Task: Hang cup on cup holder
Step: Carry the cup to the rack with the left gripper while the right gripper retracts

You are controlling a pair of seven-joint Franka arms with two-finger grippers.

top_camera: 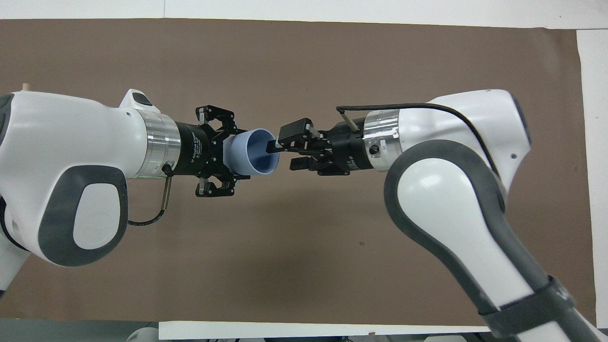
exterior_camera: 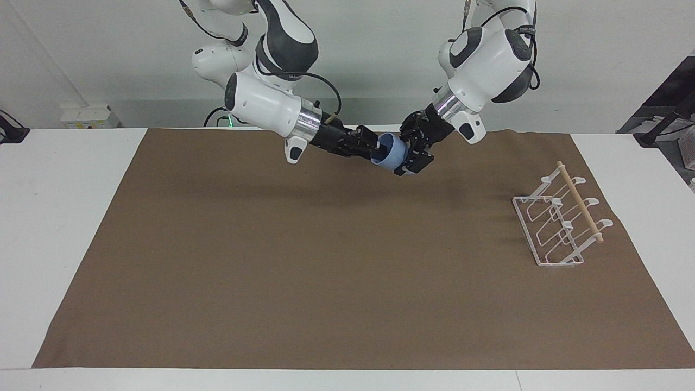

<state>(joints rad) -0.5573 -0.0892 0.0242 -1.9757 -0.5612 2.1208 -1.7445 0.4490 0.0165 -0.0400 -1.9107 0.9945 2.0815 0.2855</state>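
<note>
- The cup (top_camera: 249,158) is held up in the air over the brown mat (exterior_camera: 326,260), above the part of the mat nearest the robots and about midway between the two arm bases.
- Cup orientation: it lies on its side, long axis roughly horizontal and running along the line between the two grippers. The open mouth faces the right gripper (top_camera: 284,153); the base faces the left gripper (top_camera: 227,157).
- In the facing view the cup (exterior_camera: 392,152) is tilted slightly, mouth end a little higher than the base end.
- Left gripper (exterior_camera: 408,155): fingers clamped on the base end of the cup, one finger on each side of the cup.
- Right gripper (exterior_camera: 371,147): fingers apart, fingertips at the cup's mouth. One fingertip reaches just inside the rim; the other stands outside it. The views do not settle whether either touches the cup.
- The cup holder (exterior_camera: 559,221) stands on the mat toward the left arm's end of the table, well apart from the cup. Its wooden dowel (exterior_camera: 580,202) lies across the top of the white wire loops.
</note>
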